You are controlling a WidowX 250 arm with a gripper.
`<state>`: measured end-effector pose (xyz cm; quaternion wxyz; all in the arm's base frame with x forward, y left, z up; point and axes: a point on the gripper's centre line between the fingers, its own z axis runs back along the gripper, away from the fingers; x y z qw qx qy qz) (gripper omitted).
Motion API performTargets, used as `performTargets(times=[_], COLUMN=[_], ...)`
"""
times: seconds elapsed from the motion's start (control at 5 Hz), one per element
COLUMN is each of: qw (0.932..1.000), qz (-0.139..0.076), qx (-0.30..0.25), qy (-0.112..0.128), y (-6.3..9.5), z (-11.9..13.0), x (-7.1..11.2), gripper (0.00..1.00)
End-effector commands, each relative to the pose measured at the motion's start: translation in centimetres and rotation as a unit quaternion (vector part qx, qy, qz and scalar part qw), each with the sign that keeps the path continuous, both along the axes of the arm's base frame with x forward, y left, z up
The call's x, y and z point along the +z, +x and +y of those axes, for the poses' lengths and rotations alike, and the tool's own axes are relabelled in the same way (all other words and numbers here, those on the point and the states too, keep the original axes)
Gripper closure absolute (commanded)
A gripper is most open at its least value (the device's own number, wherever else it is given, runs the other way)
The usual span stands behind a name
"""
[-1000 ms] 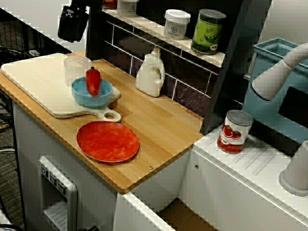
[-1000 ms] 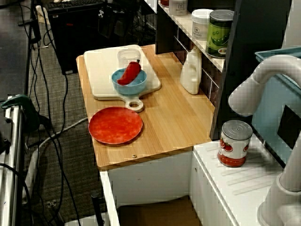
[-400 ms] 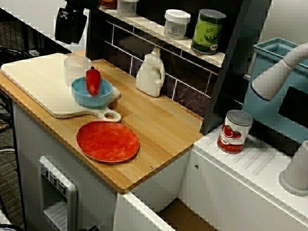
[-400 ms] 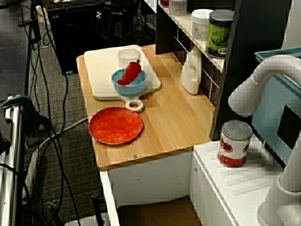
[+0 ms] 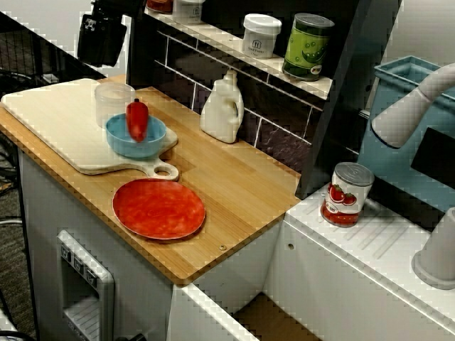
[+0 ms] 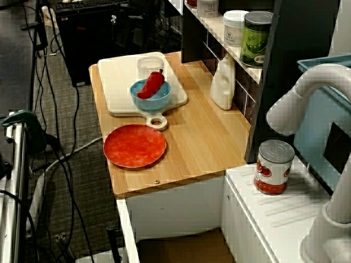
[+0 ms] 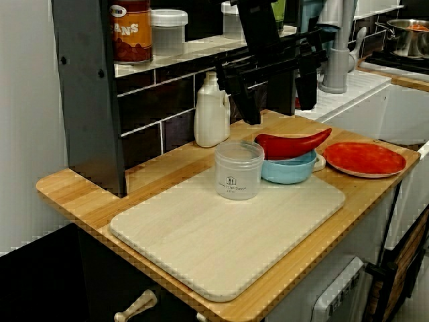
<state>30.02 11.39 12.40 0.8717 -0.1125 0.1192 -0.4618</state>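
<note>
My black gripper point(image 7: 275, 92) hangs open and empty in the view from the counter's end, its two fingers point(image 7: 244, 100) spread wide above and behind a blue bowl point(image 7: 288, 169). A red chili pepper point(image 7: 291, 143) lies across that bowl. A clear plastic cup point(image 7: 239, 169) stands beside the bowl on the pale cutting board point(image 7: 221, 235). In the front view the gripper point(image 5: 99, 48) is high at the upper left, well above the cup point(image 5: 112, 99), the pepper point(image 5: 137, 119) and the board point(image 5: 50, 121). It touches nothing.
A red plate point(image 5: 158, 208) lies on the wooden counter point(image 5: 234, 185) in front of the board. A white bottle point(image 5: 222, 108) stands by the tiled back wall. The shelf above holds a white jar point(image 5: 261, 35) and a green can point(image 5: 308, 46). A tomato can point(image 5: 346, 194) sits on the white drainer.
The gripper has barely moved. The pepper, bowl, cup and plate have not moved.
</note>
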Motion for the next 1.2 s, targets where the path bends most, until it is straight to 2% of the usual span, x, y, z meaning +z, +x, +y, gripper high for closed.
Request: performTargets(times=[0.0,0.2,0.6,0.8,1.0], qw=[0.9989,0.9995,0.9996,0.9990,0.9949], qz=[-0.045,-0.032,-0.029,-0.037,-0.075], qx=[0.005,-0.004,0.001,0.009,0.036], qy=[0.010,0.000,0.001,0.024,0.057], y=[-0.49,-0.62,-0.85,-0.87,-0.87], z=[1.30,1.37,1.57,1.64,1.36], x=[2.84,2.37,2.38,2.57,2.53], gripper=[0.00,0.00,0.00,0.00,0.00])
